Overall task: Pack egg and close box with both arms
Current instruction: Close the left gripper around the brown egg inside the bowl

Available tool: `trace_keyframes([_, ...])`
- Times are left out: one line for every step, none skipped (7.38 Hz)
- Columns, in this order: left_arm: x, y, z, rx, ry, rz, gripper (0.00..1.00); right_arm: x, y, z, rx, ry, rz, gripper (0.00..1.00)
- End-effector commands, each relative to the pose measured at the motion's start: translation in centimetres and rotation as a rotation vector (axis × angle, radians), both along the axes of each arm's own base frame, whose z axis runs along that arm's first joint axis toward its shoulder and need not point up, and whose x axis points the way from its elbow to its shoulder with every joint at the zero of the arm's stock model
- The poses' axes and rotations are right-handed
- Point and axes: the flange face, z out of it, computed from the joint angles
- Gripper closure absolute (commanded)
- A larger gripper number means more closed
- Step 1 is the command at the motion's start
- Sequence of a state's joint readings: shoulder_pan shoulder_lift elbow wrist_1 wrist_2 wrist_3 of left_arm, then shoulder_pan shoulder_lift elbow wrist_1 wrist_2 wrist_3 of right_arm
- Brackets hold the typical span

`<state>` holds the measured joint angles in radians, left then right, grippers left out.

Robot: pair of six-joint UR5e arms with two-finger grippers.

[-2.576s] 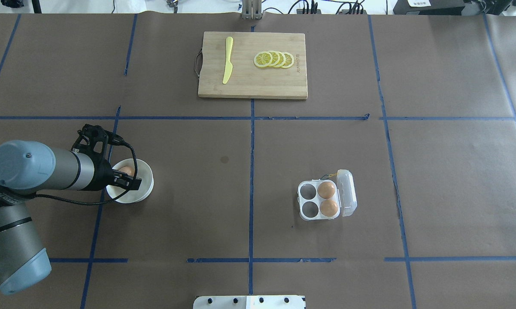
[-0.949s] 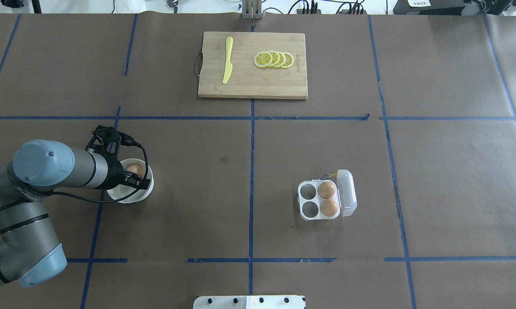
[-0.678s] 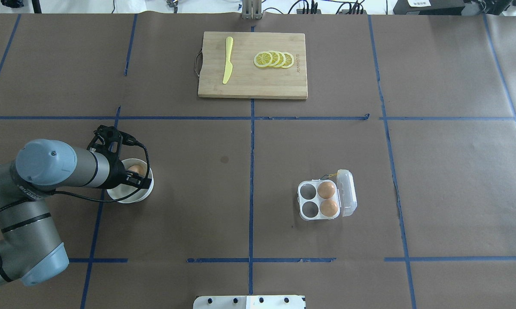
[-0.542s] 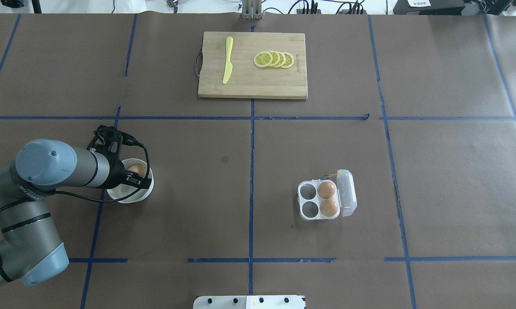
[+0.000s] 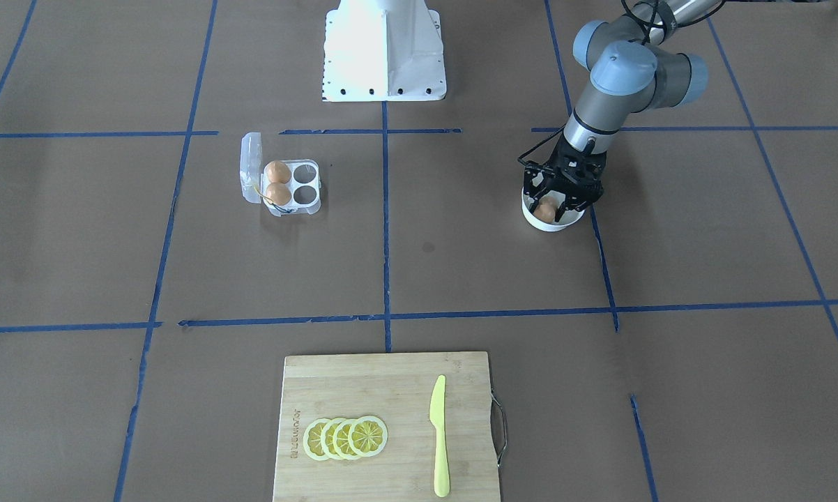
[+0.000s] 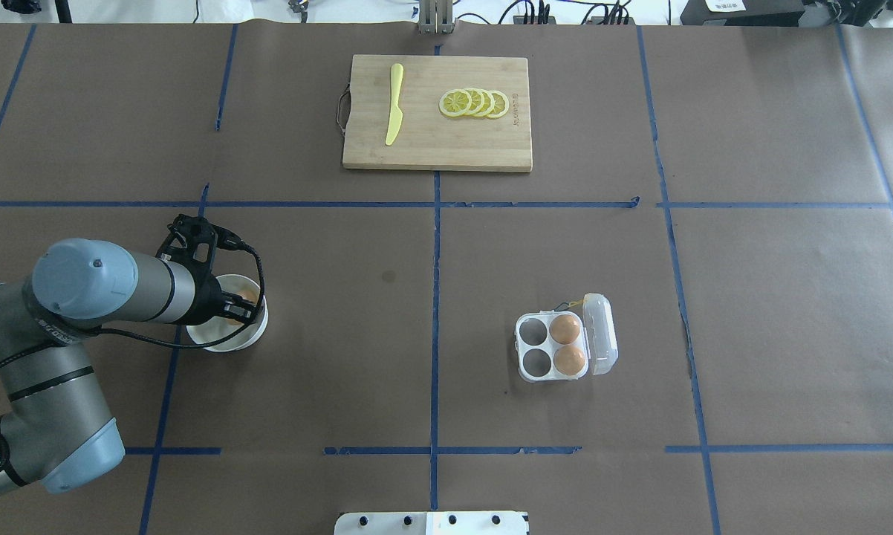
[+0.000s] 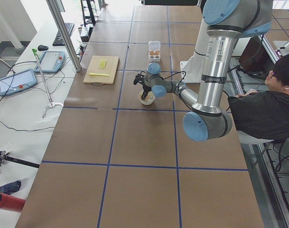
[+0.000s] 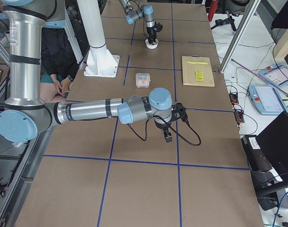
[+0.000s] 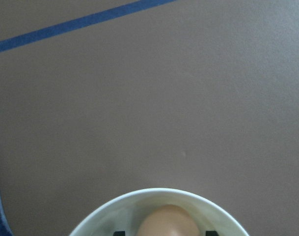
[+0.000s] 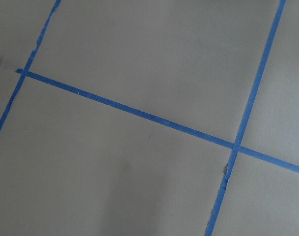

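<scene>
Front-facing view: the left gripper (image 5: 549, 209) reaches down into the white bowl (image 5: 536, 221) on the bench (image 5: 461, 265). Its fingers (image 9: 211, 233) stand apart on either side of the egg (image 5: 546, 210), with a sliver of bowl showing beside the shell. Well apart from it, the box (image 6: 550, 345) lies with its lid (image 6: 602, 334) open and two eggs (image 6: 565, 328) in the cups nearest the lid. The right gripper (image 8: 166, 136) hovers over the bench; I cannot tell whether its fingers are apart.
</scene>
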<state>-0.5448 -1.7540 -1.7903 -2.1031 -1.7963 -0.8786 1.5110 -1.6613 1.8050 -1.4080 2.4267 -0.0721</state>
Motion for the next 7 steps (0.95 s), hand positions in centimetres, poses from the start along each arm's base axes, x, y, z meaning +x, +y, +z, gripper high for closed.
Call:
trace_keyframes([-0.7,-0.1,-0.4,0.007,0.008,-0.005,0.9,0.0,0.0,0.0,0.0,0.001,0.0,0.0])
trace_keyframes([-1.7,0.0,-1.6,0.05,0.019,0.009,1.0,0.0,0.0,0.1,-0.001,0.0,0.0,0.0])
trace_keyframes([-3.7,0.2,-1.7,0.082,0.017,0.013,1.0,0.0,0.0,0.0,0.0,0.0,0.0,0.0])
trace_keyframes([-5.0,0.9,-3.1,0.102,0.041,0.011,1.0,0.0,0.0,0.0,0.0,0.0,0.0,0.0])
trace_keyframes([-6.1,0.8,-4.6,0.124,0.066,0.0,1.0,0.0,0.0,0.0,0.0,0.0,0.0,0.0])
trace_keyframes([-6.8,0.6,-6.4,0.227,0.075,0.037,1.0,0.0,0.0,0.0,0.0,0.0,0.0,0.0])
trace_keyframes([-6.4,0.2,-8.1,0.292,0.12,0.024,1.0,0.0,0.0,0.0,0.0,0.0,0.0,0.0])
